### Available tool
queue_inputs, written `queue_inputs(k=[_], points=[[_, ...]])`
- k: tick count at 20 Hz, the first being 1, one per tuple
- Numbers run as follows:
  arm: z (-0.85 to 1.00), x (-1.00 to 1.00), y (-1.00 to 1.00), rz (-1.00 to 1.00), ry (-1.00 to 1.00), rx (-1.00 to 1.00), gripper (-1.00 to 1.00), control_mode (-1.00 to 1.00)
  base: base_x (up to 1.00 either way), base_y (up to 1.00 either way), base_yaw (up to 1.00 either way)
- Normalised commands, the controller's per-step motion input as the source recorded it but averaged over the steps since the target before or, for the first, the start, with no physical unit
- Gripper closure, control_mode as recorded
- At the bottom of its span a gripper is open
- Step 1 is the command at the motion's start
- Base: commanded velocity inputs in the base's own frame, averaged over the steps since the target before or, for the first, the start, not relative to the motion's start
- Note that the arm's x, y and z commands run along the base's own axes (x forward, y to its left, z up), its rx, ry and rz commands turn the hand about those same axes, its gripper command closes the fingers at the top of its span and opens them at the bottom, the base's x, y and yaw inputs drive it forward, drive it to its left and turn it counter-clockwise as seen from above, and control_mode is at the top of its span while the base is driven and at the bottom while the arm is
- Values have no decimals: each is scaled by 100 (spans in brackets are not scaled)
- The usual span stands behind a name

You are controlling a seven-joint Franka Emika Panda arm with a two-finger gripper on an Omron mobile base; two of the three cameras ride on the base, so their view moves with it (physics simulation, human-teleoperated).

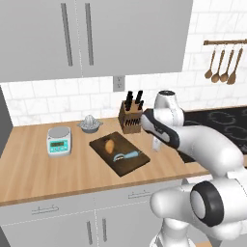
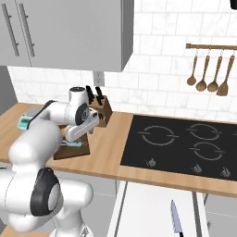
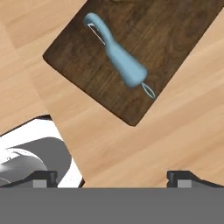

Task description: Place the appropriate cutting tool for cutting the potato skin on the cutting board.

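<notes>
On the wooden counter [image 1: 58, 169] in front of you, the cutting board [image 1: 108, 149] is carrying both task items: the peeler [image 3: 118, 57] is lying flat near the board's front corner, and the potato [image 1: 109, 144] is sitting just behind it toward the wall. Your gripper [image 3: 111, 177] is hanging above bare counter just off the board's edge, its fingers spread wide apart and clasping nothing. Behind the board, the knife block [image 1: 130, 118] is standing against the tiles, with the scale [image 1: 59, 141] well to its left.
</notes>
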Motion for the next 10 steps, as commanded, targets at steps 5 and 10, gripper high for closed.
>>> queue_inputs(k=[5, 10], points=[[54, -7, -35, -10, -15, 9, -100, -100, 0, 0, 0], [52, -19, -29, -15, -20, 9, -100, -100, 0, 0, 0]])
